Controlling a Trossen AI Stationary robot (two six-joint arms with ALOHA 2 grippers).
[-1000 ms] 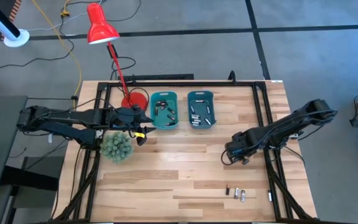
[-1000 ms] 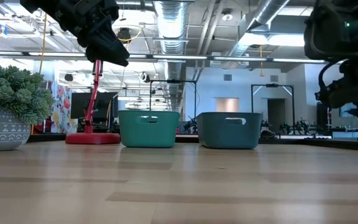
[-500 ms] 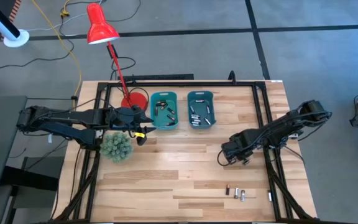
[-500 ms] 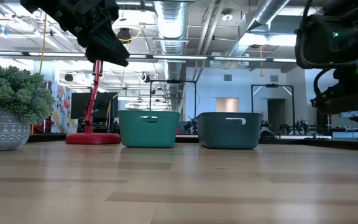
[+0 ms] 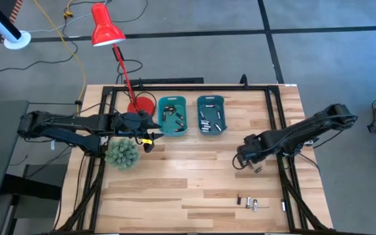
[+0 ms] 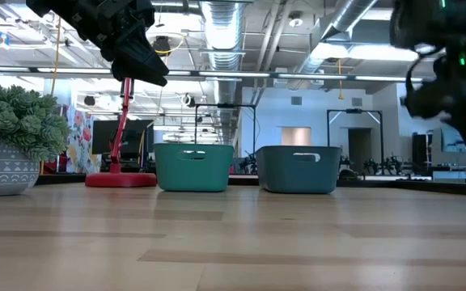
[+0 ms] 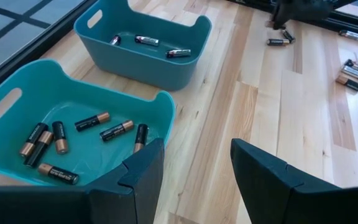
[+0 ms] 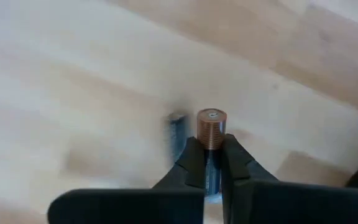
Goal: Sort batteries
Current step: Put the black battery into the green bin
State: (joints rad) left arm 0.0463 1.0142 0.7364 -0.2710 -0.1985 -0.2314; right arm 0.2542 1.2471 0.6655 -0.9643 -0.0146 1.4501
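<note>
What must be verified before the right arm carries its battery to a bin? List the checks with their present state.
1. Right gripper fingers shut on the copper-capped battery: ok.
2. Battery seated squarely, not slipping: cannot tell.
3. Lighter teal bin and darker teal bin upright and unobstructed: ok.
4. Left gripper open, waiting beside the lighter bin, off the darker bin's path: ok.
5. Loose batteries remaining at the table's near edge: ok.

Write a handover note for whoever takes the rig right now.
Right gripper: shut on a battery, above the table's right middle.
Left gripper: open, empty, waiting by the left bin.
Done: batteries lie in both the left bin and the right bin.
Left: drop the held battery in a bin; sort the loose batteries near the front edge.
</note>
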